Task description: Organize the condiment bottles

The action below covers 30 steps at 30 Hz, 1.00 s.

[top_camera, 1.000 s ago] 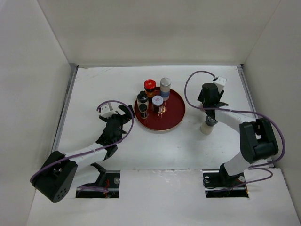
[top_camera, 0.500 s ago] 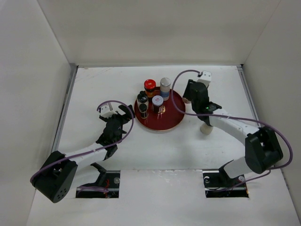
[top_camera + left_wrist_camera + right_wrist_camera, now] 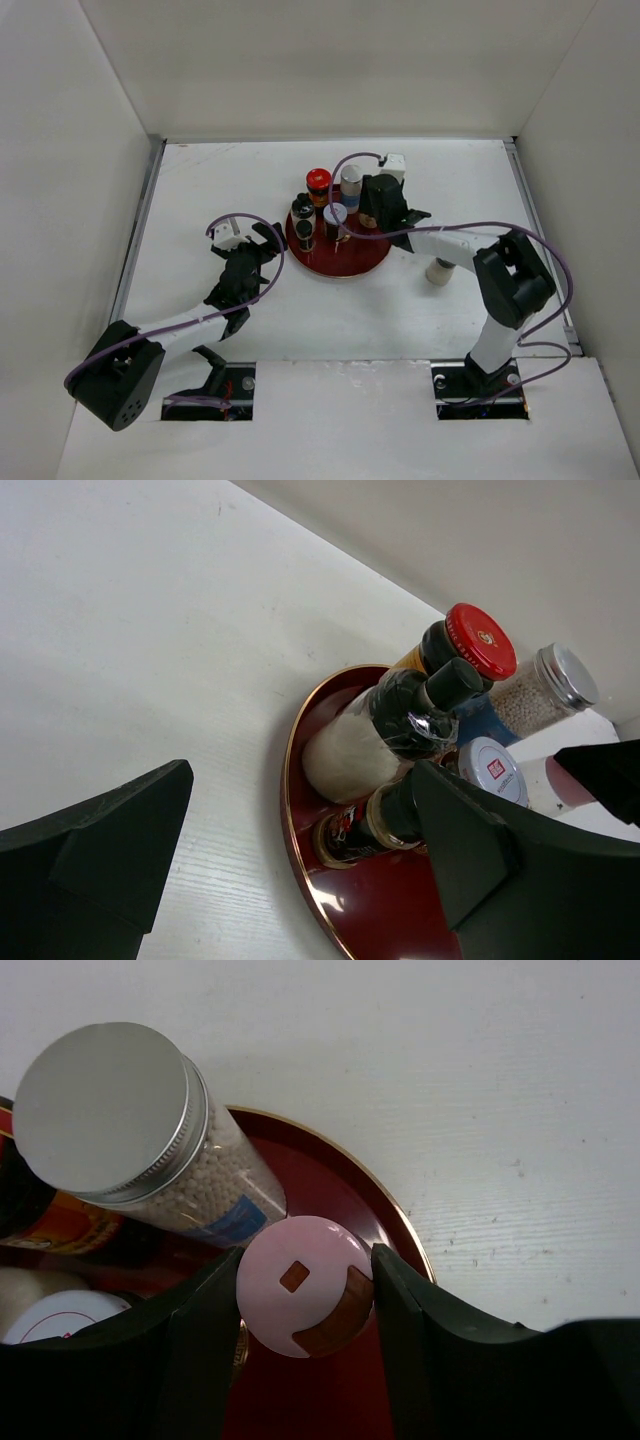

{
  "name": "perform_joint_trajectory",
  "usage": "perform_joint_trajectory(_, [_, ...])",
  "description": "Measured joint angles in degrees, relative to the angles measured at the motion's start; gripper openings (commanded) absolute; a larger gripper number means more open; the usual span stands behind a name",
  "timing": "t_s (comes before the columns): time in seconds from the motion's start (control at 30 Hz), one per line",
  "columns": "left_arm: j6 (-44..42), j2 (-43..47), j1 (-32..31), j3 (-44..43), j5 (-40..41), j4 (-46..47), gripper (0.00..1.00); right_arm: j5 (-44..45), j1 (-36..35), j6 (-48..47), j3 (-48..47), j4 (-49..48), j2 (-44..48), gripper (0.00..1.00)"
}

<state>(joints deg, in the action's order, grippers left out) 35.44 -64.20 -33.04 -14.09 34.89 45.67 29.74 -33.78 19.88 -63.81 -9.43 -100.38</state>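
1. White table (image 3: 200,180) is carrying the whole job, with both arms reaching in from its near edge.
2. The red tray (image 3: 362,262) is sitting mid-table and, judging by the cluster on it, serving as the gathering place.
3. The left gripper (image 3: 268,243) is hovering just beside the tray's left rim, its jaws spread wide and grasping nothing.
4. The right gripper (image 3: 305,1278) is reaching over the tray's right part, clenched on the pink bottle (image 3: 300,1295).
5. The grey jar (image 3: 110,1110) is standing at the tray's far side, just beside the pink bottle.
6. The red jar (image 3: 480,640), the black-capped bottles (image 3: 452,682) and the blue-banded jar (image 3: 492,770) are crowding the tray's left and far part (whether the red jar is standing inside the rim, I cannot tell).
7. The cream bottle (image 3: 440,272) is waiting alone on the table, well apart from the tray, to its right.
8. The pink bottle is sitting between the right fingers above the tray floor; whether its base is touching down is hidden.
9. The task is looking well past halfway: five are grouped, a sixth is being delivered and needing release, and only the cream bottle is remaining outside.
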Motion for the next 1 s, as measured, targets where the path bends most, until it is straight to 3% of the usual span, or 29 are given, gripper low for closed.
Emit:
perform_joint_trajectory(0.1, [0.0,-0.2,0.0,0.0,0.0,0.0,0.93,-0.2,0.1,0.0,0.0,0.0,-0.7,0.59])
perform_joint_trajectory(0.4, [0.0,-0.6,0.0,0.0,0.0,0.0,0.93,-0.2,0.1,-0.2,0.0,0.1,-1.2,0.94])
perform_joint_trajectory(0.5, [0.0,-0.6,0.0,0.0,0.0,0.0,0.93,-0.2,0.1,-0.4,0.9,0.7,1.2,0.99])
perform_joint_trajectory(0.6, [0.0,-0.5,0.0,0.0,0.0,0.0,0.93,0.6,0.1,-0.9,4.1,1.7,8.8,1.0])
perform_joint_trajectory(0.8, [0.1,-0.2,0.0,0.2,0.0,0.0,0.93,9.3,0.0,-1.4,14.2,3.3,33.0,1.0])
perform_joint_trajectory(1.0, [0.2,-0.1,0.0,0.2,0.0,0.0,0.93,19.9,-0.3,2.0,23.1,13.6,47.4,1.0])
